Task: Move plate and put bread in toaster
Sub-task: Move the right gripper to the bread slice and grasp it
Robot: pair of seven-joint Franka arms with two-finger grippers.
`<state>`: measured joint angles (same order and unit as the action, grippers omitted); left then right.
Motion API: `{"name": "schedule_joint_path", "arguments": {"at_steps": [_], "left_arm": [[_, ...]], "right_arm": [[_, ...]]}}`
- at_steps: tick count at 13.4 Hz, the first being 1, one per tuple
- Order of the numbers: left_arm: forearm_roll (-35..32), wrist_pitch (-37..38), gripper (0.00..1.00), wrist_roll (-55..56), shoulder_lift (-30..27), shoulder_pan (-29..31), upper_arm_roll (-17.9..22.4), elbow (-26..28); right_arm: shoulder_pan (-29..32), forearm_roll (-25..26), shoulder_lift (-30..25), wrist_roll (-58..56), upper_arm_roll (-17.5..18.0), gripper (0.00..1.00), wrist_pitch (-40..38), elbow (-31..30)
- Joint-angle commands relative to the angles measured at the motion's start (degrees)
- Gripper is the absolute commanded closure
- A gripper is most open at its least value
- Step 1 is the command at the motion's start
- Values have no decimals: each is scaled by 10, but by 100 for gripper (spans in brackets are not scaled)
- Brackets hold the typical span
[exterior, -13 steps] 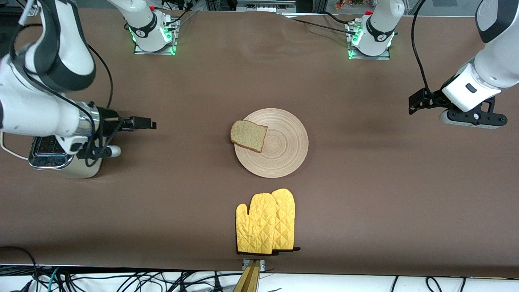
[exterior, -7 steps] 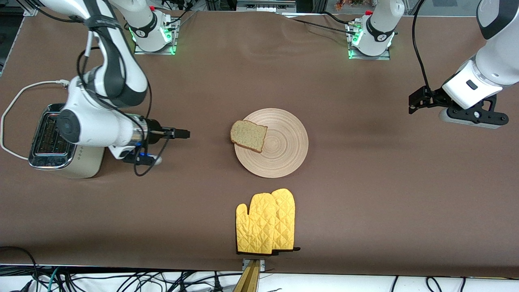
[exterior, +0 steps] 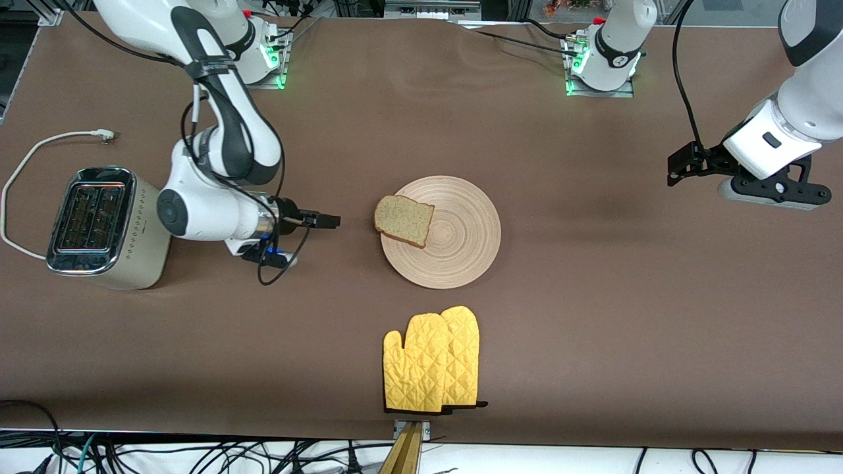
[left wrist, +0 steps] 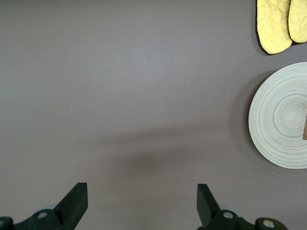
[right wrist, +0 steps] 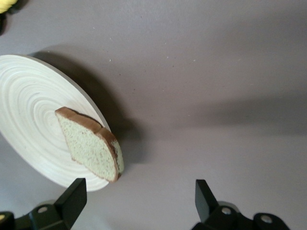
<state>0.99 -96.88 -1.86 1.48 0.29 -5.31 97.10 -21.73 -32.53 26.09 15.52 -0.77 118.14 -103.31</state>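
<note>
A pair of quilted yellow oven mitts (exterior: 431, 361) lies at the worktop's near edge, apart from the work. Farther in, at mid-table, sits the round, ring-grooved tan wooden plate (exterior: 461, 243), with the speckled brown bread slice (exterior: 404, 220) overhanging its rim on the side facing the right arm, an easy edge to pinch. The right gripper (exterior: 326, 220) is moving toward that slice, still well above the table, its fingers (right wrist: 72, 200) spread wide and level, yet to come down to it before closing. The cream two-slot toaster with chrome top (exterior: 99, 230) stands near the right arm's end, slots up. The left gripper (exterior: 681, 164), spread and empty, waits over the opposite end.
</note>
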Motion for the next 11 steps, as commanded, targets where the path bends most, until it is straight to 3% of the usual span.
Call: {"name": "schedule_joint_path", "arguments": {"at_steps": [1, 5, 11], "left_arm": [[2, 11, 0, -11, 13, 2, -1, -24], [2, 12, 0, -11, 16, 3, -1, -31], [2, 18, 0, -14, 19, 5, 0, -31]], "right_arm": [[-60, -10, -4, 43, -3, 0, 90, -48], [-105, -52, 32, 67, -3, 0, 147, -50], [-121, -82, 52, 67, -3, 0, 175, -49]]}}
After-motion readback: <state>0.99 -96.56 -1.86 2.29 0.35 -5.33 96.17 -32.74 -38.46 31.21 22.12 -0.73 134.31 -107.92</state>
